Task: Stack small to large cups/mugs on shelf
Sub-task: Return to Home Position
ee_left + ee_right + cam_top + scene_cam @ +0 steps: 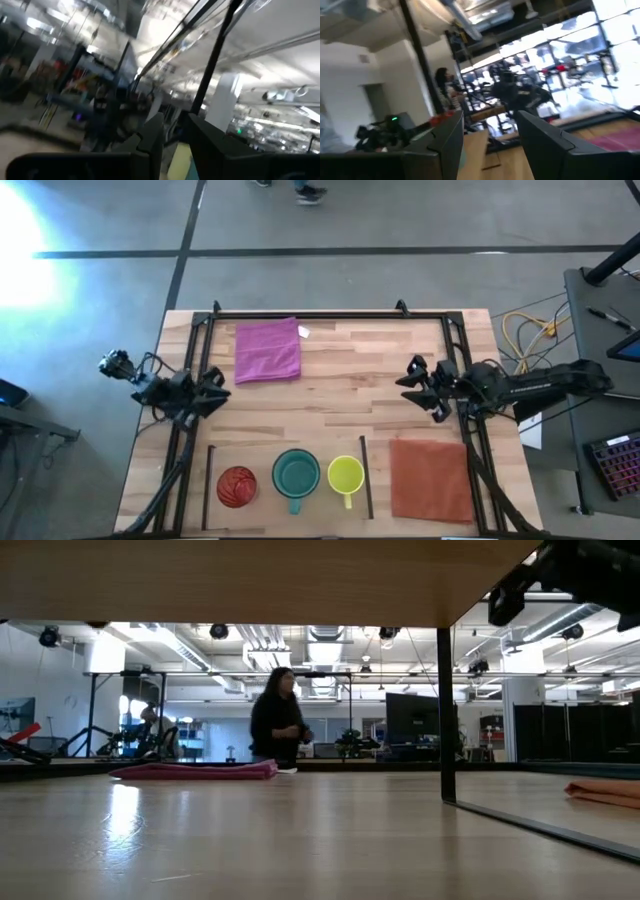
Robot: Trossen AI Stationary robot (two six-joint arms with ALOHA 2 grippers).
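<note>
Pale wood planks of the tabletop [340, 405] carry a soft sheen under the room lights. Far left, a creased magenta cloth [267, 350]; near right, a matt rust-brown mat [430, 478]. The red-orange cup [237, 486], teal mug [296, 474] and yellow mug [345, 474] look like smooth plastic.

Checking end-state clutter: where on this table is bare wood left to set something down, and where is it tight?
Bare wood spans the middle, between the magenta cloth, left claw, right claw and the shelf. The rust-brown mat is bare too. Crowded: the shelf, filled by red-orange cup, teal mug and yellow mug.
</note>
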